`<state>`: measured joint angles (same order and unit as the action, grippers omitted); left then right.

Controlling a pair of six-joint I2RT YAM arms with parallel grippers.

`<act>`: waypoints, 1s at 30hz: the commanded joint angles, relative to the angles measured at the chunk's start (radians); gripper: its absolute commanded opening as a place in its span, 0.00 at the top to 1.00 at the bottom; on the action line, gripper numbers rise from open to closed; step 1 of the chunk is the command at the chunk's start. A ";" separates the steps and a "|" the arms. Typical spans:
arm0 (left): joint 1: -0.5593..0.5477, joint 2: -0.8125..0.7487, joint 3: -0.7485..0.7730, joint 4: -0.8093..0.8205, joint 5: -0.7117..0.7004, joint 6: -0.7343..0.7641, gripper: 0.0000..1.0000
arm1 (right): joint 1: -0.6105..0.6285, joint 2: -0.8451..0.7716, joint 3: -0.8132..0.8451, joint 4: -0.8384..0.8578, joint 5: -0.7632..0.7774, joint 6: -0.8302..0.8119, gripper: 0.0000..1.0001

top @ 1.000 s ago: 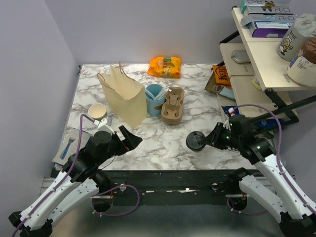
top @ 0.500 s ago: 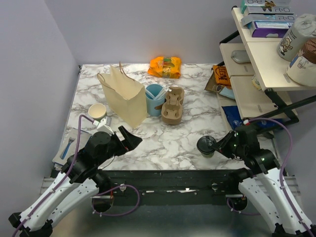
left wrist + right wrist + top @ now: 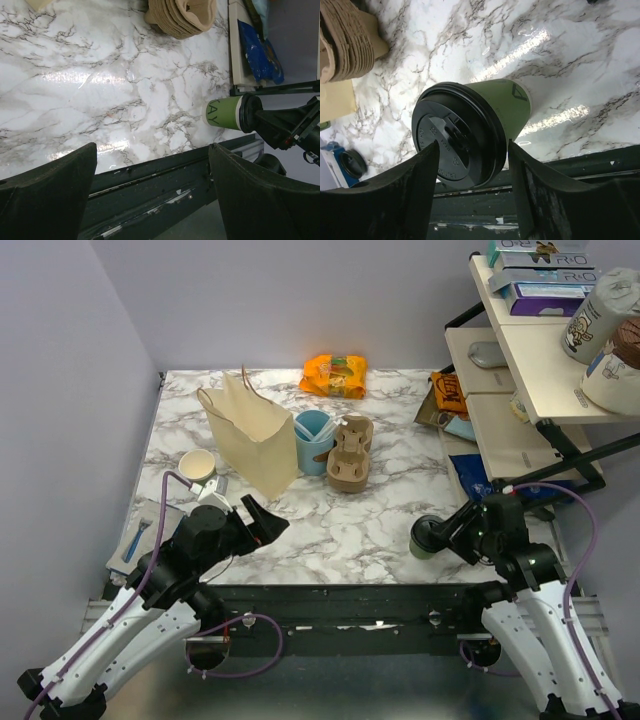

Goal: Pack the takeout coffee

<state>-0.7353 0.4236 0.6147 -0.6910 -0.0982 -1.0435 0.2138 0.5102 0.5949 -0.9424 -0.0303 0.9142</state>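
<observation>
The takeout coffee [image 3: 420, 545] is a small tapered paper cup with a matt green wall and a glossy round black plastic lid [image 3: 455, 145] moulded with raised rings and a sip tab. It sits at the right of the worktop [image 3: 340, 525], close to the front edge. The right tool [image 3: 438, 533] reaches it from the right, its two dark, grainy fingers [image 3: 420, 190] flanking the lid. I cannot tell whether their pads press the rim or have let it go. In the left wrist view, dark letters on the green wall read "AY", and any other print is turned out of sight. The left tool [image 3: 262, 520] hangs over the left front of the worktop, jaws spread wide and holding nothing. The worktop is polished white marble pattern with grey veins and bright glare, ending at a scuffed dark metal rail [image 3: 350, 592] in front. Toward the back stand a creased tan paper bag [image 3: 250, 440], mouth open, and just right of it a smooth light-blue cup [image 3: 313, 440]. Beside that cup is a stack of rough moulded-pulp carriers [image 3: 350, 455]. A lidless paper cup [image 3: 197, 465] stands left of the bag. A broad stretch of bare marble lies between the carriers and the coffee, and a cream shelf unit [image 3: 520, 370] crowds the right edge.
</observation>
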 commanded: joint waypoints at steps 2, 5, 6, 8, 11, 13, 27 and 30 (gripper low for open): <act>-0.001 0.001 0.016 -0.007 0.012 0.008 0.01 | -0.007 -0.021 0.031 -0.085 0.108 0.008 0.28; -0.001 0.004 0.014 -0.002 0.014 0.008 0.01 | -0.008 -0.027 0.106 -0.136 0.162 -0.021 0.17; -0.001 0.007 0.014 0.001 0.015 0.010 0.01 | -0.008 -0.027 0.146 -0.148 0.167 -0.052 0.15; -0.001 0.012 0.020 -0.002 0.011 0.016 0.01 | -0.007 -0.029 0.195 -0.170 0.147 -0.104 0.09; -0.001 0.020 0.029 -0.001 0.009 0.025 0.01 | -0.008 -0.032 0.293 -0.170 0.030 -0.250 0.00; -0.001 0.029 0.030 0.002 0.006 0.033 0.01 | -0.007 -0.027 0.331 -0.153 -0.060 -0.323 0.00; -0.001 0.179 0.020 0.076 -0.002 0.030 0.01 | 0.062 0.016 0.315 -0.024 -0.252 -0.445 0.00; -0.001 0.182 0.017 0.081 -0.001 0.025 0.01 | 0.221 0.074 0.319 0.028 -0.125 -0.373 0.00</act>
<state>-0.7353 0.6086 0.6163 -0.6456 -0.0982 -1.0191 0.2977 0.5194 0.8928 -0.9943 -0.2398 0.5076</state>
